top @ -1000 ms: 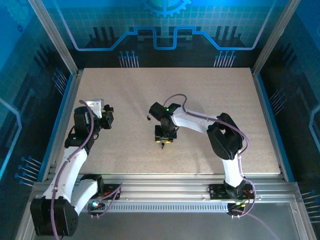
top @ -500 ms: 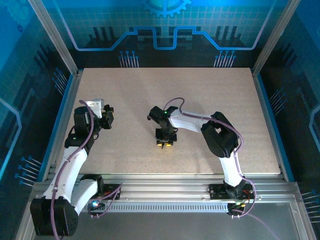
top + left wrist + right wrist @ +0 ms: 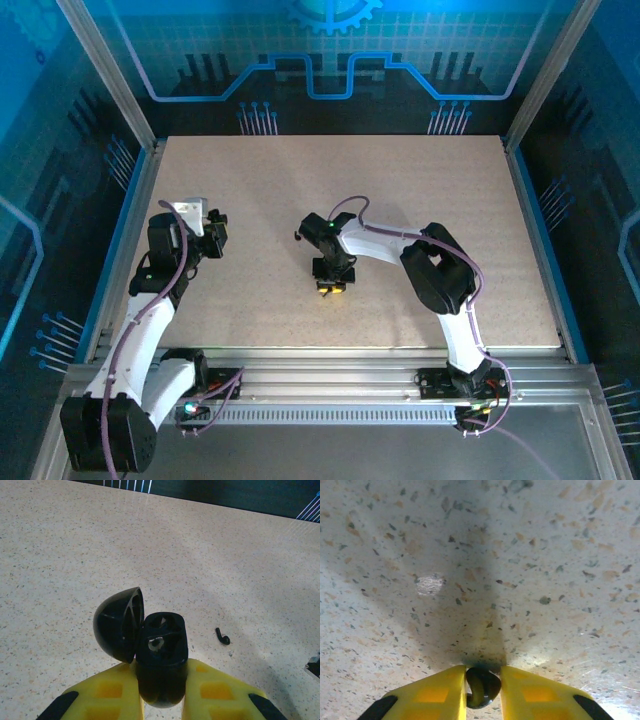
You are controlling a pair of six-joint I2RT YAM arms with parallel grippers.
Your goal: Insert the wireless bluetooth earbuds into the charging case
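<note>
Left gripper (image 3: 160,692) clamps the open charging case (image 3: 161,652), lid (image 3: 117,625) at 9 o'clock. Right gripper (image 3: 482,680) is open around a black earbud (image 3: 481,690); a loose earbud (image 3: 222,637) lies on the table (image 3: 75,540) at the case's 3 o'clock.

I see a black charging case (image 3: 161,647), 2 black earbuds (image 3: 223,637), yellow gripper fingers (image 3: 437,694) and a beige, dark-speckled table (image 3: 75,545).

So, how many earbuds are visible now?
2. One black earbud lies on the table, near the open case; a second earbud sits between the open right gripper fingers. More may hide inside the case.
</note>
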